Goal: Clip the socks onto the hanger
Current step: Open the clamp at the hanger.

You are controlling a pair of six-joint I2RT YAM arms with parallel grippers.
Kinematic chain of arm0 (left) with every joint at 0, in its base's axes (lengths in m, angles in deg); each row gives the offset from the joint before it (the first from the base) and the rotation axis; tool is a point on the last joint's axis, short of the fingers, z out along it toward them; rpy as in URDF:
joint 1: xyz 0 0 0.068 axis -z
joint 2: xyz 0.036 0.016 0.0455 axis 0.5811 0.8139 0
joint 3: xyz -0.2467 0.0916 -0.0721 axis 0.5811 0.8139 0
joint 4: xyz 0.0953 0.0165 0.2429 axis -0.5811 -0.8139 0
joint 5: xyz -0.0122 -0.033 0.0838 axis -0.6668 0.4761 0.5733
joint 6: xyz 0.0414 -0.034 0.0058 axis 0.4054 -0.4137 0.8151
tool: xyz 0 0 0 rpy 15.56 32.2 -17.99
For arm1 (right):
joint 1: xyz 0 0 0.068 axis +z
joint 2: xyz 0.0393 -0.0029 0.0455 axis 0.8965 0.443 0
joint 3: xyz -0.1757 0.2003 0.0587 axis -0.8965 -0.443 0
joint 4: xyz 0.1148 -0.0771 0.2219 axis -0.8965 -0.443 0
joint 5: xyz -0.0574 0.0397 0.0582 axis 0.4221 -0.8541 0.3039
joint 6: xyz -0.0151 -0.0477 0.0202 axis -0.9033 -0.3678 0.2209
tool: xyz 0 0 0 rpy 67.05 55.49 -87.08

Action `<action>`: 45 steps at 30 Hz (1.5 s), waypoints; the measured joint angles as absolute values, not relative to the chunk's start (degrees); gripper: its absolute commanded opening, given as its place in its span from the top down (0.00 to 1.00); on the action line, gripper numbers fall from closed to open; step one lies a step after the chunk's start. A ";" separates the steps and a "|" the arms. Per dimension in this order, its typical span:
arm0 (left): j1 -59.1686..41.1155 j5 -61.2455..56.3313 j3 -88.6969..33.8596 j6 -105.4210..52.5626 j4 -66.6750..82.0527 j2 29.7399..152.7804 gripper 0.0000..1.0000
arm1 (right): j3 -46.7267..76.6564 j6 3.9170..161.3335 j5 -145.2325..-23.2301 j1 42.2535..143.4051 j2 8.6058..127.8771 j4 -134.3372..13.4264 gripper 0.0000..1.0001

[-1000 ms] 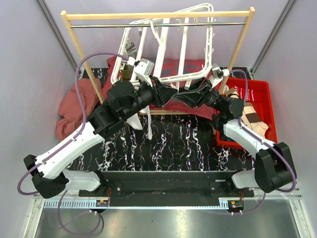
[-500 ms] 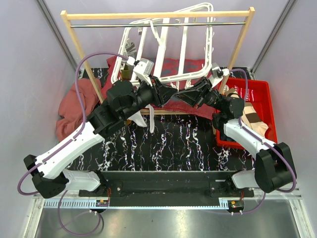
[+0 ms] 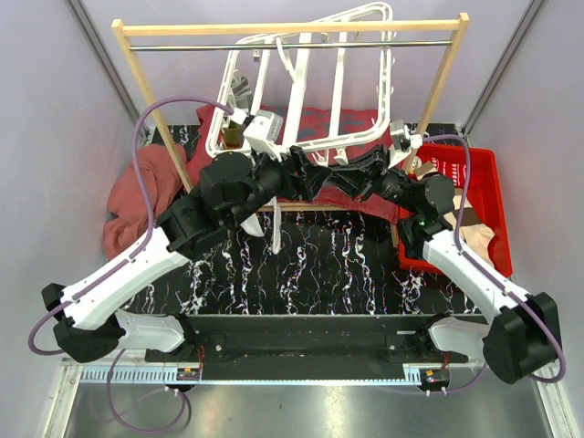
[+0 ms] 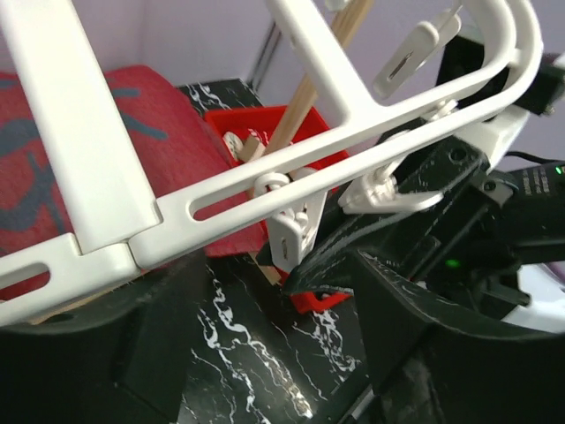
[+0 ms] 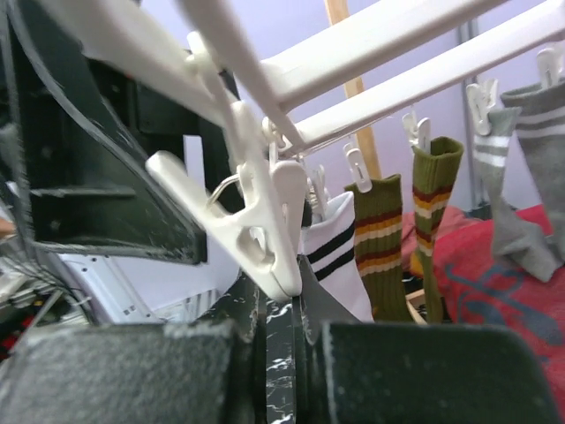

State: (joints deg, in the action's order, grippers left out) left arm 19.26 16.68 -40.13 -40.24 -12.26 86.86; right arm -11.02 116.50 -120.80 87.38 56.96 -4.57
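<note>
Right gripper (image 5: pixel 296 334) empty under hanger clip (image 5: pixel 272 221); left gripper (image 4: pixel 274 291) wide.

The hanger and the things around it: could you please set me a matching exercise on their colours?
Things:
1. hanger
2. crate
3. rail frame
4. table

Colours:
A. red
B. black with white veins
C. white
D. pale wood

Pairs: 1-C, 2-A, 3-D, 4-B
</note>
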 measured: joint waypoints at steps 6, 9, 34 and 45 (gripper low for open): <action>23.24 24.81 -43.10 -39.25 -13.03 86.86 0.24 | -11.02 106.90 -115.88 89.72 53.05 -13.47 1.00; 24.42 28.57 -43.98 -38.92 -13.64 87.16 0.24 | -11.02 104.26 -113.87 90.29 52.92 -15.98 1.00; 27.24 46.64 -46.75 -38.71 -16.24 92.71 0.34 | -11.20 90.01 -101.17 97.46 52.15 -23.09 1.00; 27.24 46.86 -47.17 -38.66 -15.39 94.90 0.59 | -11.20 88.11 -100.08 98.44 52.15 -23.37 1.00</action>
State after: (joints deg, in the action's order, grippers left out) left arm 27.24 46.86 -47.17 -38.66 -15.39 94.90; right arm -11.20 88.11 -100.08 98.44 52.15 -23.37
